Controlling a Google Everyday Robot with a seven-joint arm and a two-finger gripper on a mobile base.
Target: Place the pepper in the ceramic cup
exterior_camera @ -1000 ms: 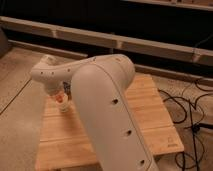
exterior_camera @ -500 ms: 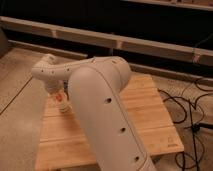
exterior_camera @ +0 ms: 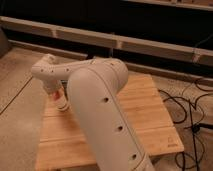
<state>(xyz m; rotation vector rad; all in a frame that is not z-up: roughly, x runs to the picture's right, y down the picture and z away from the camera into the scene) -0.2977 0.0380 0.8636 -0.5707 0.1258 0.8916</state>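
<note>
My gripper (exterior_camera: 55,96) is at the left end of the wooden table (exterior_camera: 150,117), pointing down under the white wrist. A small orange-red pepper (exterior_camera: 57,93) shows right at the gripper. Directly below it stands the cream-white ceramic cup (exterior_camera: 62,105), on the table's left edge. My large white arm fills the middle of the view and hides much of the table's left half.
Black cables (exterior_camera: 192,117) lie on the floor to the right of the table. A dark wall with a long horizontal rail (exterior_camera: 150,45) runs along the back. Speckled floor lies to the left.
The arm has shifted slightly to the left over the table's left end. The pepper stays at the gripper above the cup.
</note>
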